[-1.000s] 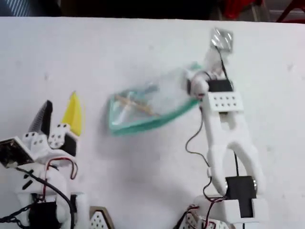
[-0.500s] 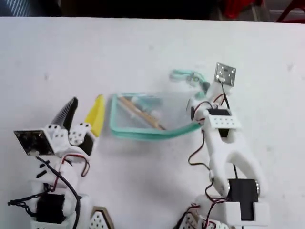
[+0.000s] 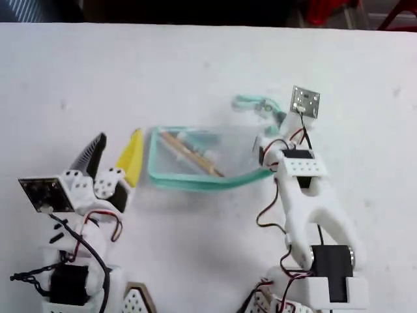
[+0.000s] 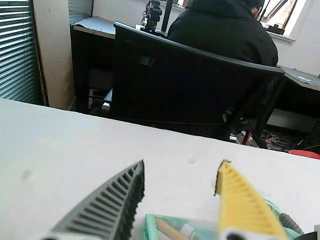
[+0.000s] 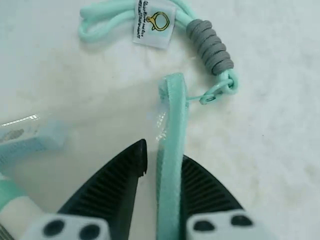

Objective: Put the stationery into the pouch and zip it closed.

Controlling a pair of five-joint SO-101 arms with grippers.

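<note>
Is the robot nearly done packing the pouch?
Partly. Done: a wooden pencil lies inside the pouch. In hand: the right gripper pinches the pouch's teal edge at one end, and the left gripper sits open beside the other end. Left: zipping it closed. The top looks open, though I cannot see the zip clearly.
</note>
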